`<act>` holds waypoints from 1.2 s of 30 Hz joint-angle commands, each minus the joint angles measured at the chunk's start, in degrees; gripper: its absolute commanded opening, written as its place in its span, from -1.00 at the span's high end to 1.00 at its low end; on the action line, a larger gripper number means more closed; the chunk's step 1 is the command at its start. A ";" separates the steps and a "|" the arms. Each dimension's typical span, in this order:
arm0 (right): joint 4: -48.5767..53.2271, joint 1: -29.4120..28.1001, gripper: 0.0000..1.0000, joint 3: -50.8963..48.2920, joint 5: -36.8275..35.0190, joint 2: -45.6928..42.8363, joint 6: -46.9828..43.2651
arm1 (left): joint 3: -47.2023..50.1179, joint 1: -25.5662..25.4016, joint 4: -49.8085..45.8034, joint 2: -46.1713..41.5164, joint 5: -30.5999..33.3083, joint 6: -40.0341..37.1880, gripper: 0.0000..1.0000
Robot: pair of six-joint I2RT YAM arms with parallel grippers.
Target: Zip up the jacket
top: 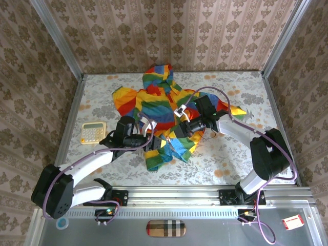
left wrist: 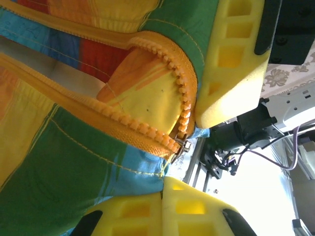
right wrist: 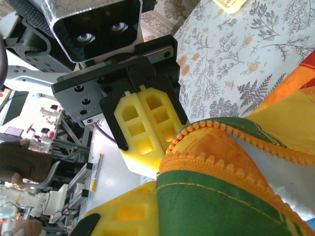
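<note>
Your left gripper [left wrist: 162, 189] is pressing its two yellow fingers [left wrist: 197, 209] flat together, and the bottom hem of the jacket [top: 161, 97] is running into the seam between them, so they are pinching thin fabric right beside the foot of the orange zipper [left wrist: 147, 130]. The metal slider [left wrist: 182, 145] is sitting at that low end, just above the closed fingertips, with the two rows of teeth spreading apart from it and leaving the front open. Your right gripper [top: 179, 134] is working close alongside: one yellow finger [right wrist: 123, 214] is showing at the edge of a green stripe, while the fabric is draping over the other, so you cannot tell whether it is clamping or only resting there. Farther out, the rainbow-striped jacket is lying crumpled in the middle of the flowered table [top: 230, 154], hood toward the far wall, lower corner bunched between both arms. A pale calculator [top: 93, 132] is lying well to the left, apart from the fabric.
</note>
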State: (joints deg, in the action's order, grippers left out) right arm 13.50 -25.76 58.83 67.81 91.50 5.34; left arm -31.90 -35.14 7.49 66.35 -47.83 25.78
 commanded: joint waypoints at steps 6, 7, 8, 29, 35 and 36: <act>-10.64 0.27 1.00 -3.77 2.06 -0.63 3.88 | 0.60 1.74 -0.77 -6.41 5.70 2.06 0.17; -10.76 0.35 1.00 -3.96 2.06 -0.76 3.88 | 1.25 2.22 0.46 -7.29 6.53 3.49 0.13; -10.85 0.40 1.00 -4.14 2.02 -0.80 3.88 | 2.24 2.73 2.24 -8.31 7.37 5.31 0.10; -14.49 0.27 1.00 -5.39 1.53 -0.98 6.51 | 12.74 -3.45 28.85 -5.06 13.90 24.01 0.18; -14.47 0.27 1.00 -5.59 1.36 -1.15 6.48 | 12.06 -3.45 31.51 -2.36 12.56 24.41 0.61; -14.56 0.27 1.00 -5.64 1.15 -1.20 6.48 | 11.95 -3.45 31.77 -1.97 12.13 24.49 0.71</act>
State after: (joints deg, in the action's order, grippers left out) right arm 0.10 -25.65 53.87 67.96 91.50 11.81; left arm -19.77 -38.28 35.27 63.55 -34.28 49.80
